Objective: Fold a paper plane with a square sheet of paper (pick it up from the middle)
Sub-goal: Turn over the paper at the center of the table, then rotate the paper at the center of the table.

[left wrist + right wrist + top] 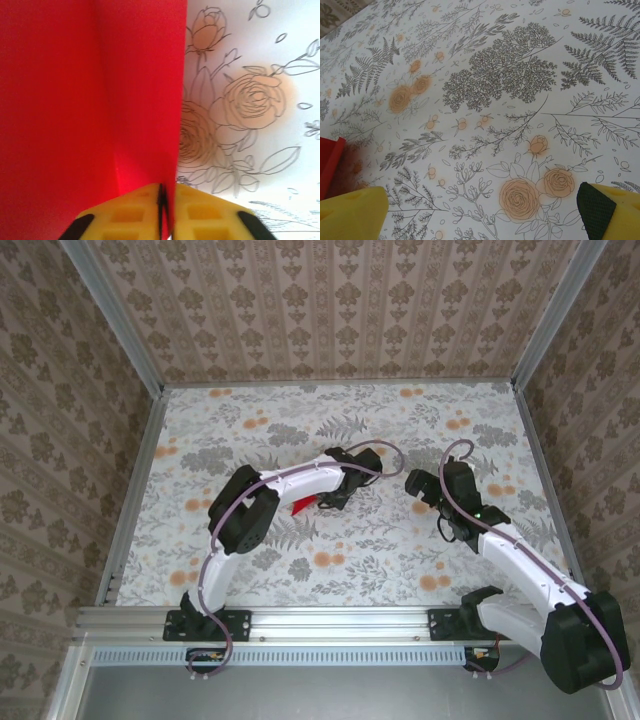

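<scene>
The red sheet of paper [75, 100] stands upright and folded, with a vertical crease, in the left wrist view. Its lower edge runs down into the narrow slit between the yellow fingers of my left gripper [167, 192], which is slightly open and opening around it. From above, the paper [301, 506] pokes out as a small red point beside my left gripper [325, 498] near the table's middle. My right gripper [415, 483] hovers to the right of it, apart from the paper. In its own view my right gripper [482, 215] is open with nothing between the fingers, and the red paper [330, 160] shows at the left edge.
The table [400, 420] carries a floral-print cover and is walled by patterned panels on three sides. An aluminium rail [330, 618] runs along the near edge, where both arm bases are bolted.
</scene>
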